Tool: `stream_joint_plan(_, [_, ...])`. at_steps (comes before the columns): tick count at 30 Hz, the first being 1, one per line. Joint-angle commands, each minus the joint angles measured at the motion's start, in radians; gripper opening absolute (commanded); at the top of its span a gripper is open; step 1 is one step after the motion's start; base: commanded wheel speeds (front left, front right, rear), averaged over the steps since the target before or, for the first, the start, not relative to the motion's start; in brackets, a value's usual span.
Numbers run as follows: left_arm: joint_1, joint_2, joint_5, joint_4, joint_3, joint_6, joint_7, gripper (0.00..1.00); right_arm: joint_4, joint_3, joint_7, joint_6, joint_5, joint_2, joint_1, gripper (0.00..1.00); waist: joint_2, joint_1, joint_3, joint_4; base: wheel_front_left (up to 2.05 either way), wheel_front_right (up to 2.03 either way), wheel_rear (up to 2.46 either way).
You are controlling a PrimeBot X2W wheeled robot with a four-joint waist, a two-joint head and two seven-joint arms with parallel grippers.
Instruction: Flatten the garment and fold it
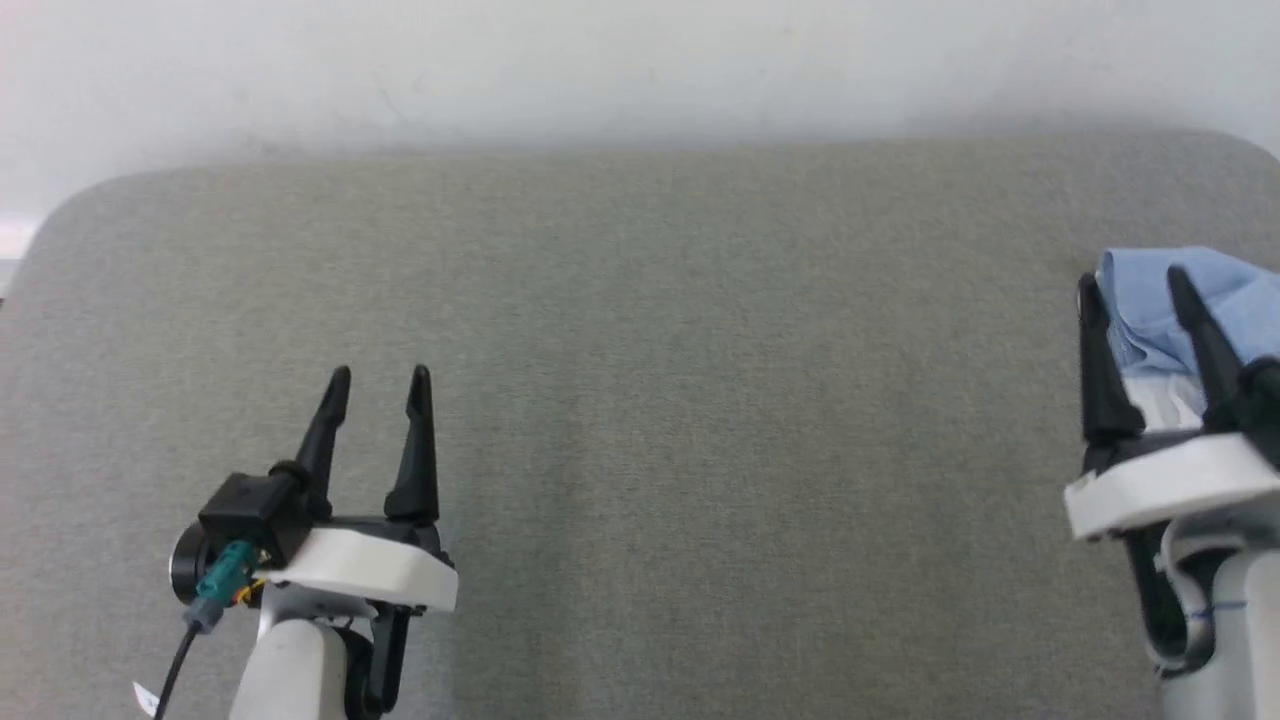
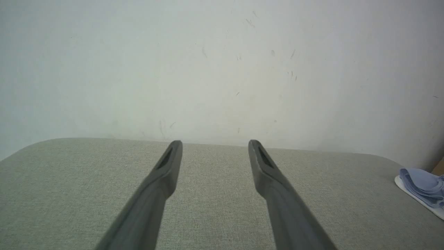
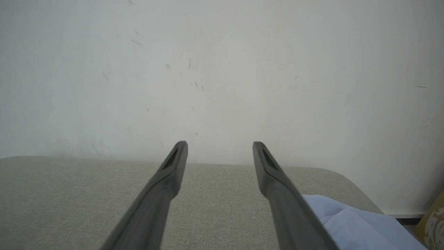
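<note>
A grey cloth-covered table (image 1: 640, 420) with rounded far corners stands against a scuffed white wall (image 1: 640, 60). The shirt (image 1: 1205, 290), light blue and bunched into a loose heap, lies at the table's right edge, about midway between near and far. A strip of white cloth shows along its near side (a collar, perhaps, though the folds make that hard to tell).

The right gripper (image 1: 1130, 278) is over that same right edge, its two dark fingers spread apart and pointing toward the wall. From the head camera the fingers cross in front of the heap, so blue cloth shows between and beyond them. The right wrist camera shows the gap between the fingers holding nothing: only table and wall lie past it, and the shirt sits lower down, to the right of the right-hand finger and partly under it. Whether that finger touches the cloth cannot be told.

The left gripper (image 1: 380, 374) is at the near left of the table, well apart from the shirt, with its fingers also spread and nothing between them. From its wrist camera the shirt is a small blue heap far off to the right.

A brown patterned thing (image 3: 432, 222) peeks in beyond the table's right edge, too little of it showing to name.
</note>
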Motion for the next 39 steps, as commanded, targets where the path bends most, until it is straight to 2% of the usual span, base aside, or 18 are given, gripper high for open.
stream_joint_plan(1, [0.017, -0.006, -0.009, 0.008, -0.005, 0.003, -0.005, 1.0, -0.027, 0.004, -0.012, -0.002, -0.001, 0.022, 0.045, 1.0, 0.0, 0.0001, -0.035, 0.037, 0.0, 0.0, 0.0])
stream_joint_plan(7, [0.034, -0.008, -0.014, 0.022, -0.017, 0.008, -0.005, 1.0, -0.055, 0.027, -0.052, -0.002, -0.01, 0.057, 0.141, 1.0, 0.0, 0.0001, -0.048, 0.053, 0.0, 0.0, 0.0])
stream_joint_plan(15, [0.061, -0.01, -0.022, 0.034, -0.028, 0.016, -0.005, 1.0, -0.043, 0.032, -0.079, -0.002, 0.011, 0.066, 0.223, 1.0, 0.0, 0.0001, -0.063, 0.066, 0.0, 0.0, 0.0])
stream_joint_plan(36, [0.094, -0.01, -0.045, 0.051, -0.047, 0.034, -0.005, 1.0, -0.001, 0.05, -0.093, -0.002, 0.062, 0.066, 0.248, 1.0, 0.0, 0.0001, -0.078, 0.057, 0.0, 0.0, 0.0])
stream_joint_plan(37, [0.084, -0.006, -0.042, 0.047, -0.046, 0.026, 0.001, 0.0, -0.004, 0.047, -0.089, 0.0, 0.054, 0.063, 0.236, 0.0, 0.0, 0.0001, -0.078, 0.057, 0.0, 0.0, 0.0])
stream_joint_plan(39, [0.084, -0.006, -0.042, 0.047, -0.046, 0.026, 0.002, 0.0, -0.005, 0.046, -0.089, 0.0, 0.054, 0.062, 0.235, 0.0, 0.0, 0.0001, -0.078, 0.057, 0.0, 0.0, 0.0])
